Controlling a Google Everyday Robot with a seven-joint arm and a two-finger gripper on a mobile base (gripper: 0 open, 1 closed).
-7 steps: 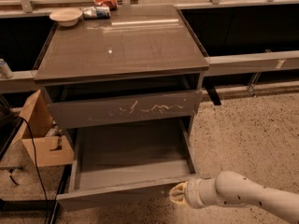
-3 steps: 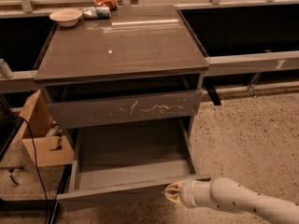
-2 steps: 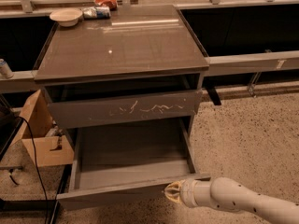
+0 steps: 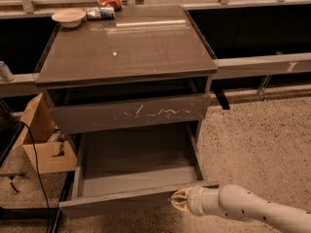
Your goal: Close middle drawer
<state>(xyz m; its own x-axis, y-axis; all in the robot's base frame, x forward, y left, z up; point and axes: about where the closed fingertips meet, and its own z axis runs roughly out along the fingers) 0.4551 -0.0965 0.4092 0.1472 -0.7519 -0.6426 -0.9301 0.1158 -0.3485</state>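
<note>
**Middle drawer open, gripper at its front**

The middle drawer [image 4: 136, 161] is pulled far out beneath the scratched drawer front [image 4: 129, 113], and its tray is bare. The gripper [image 4: 179, 201], fingers pressed together, is at the right end of the drawer's front panel.

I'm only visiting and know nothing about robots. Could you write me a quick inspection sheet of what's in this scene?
Surface: cabinet top, glossy grey-brown.
Job's things: middle drawer pulled out, nothing seen in its tray.
Clutter: bowl and packets at the top's back edge.
Grippers: gripper at the right end of the drawer's front.
Cables: black cable hanging left of the cabinet.
Surroundings: cardboard box, speckled floor.
</note>
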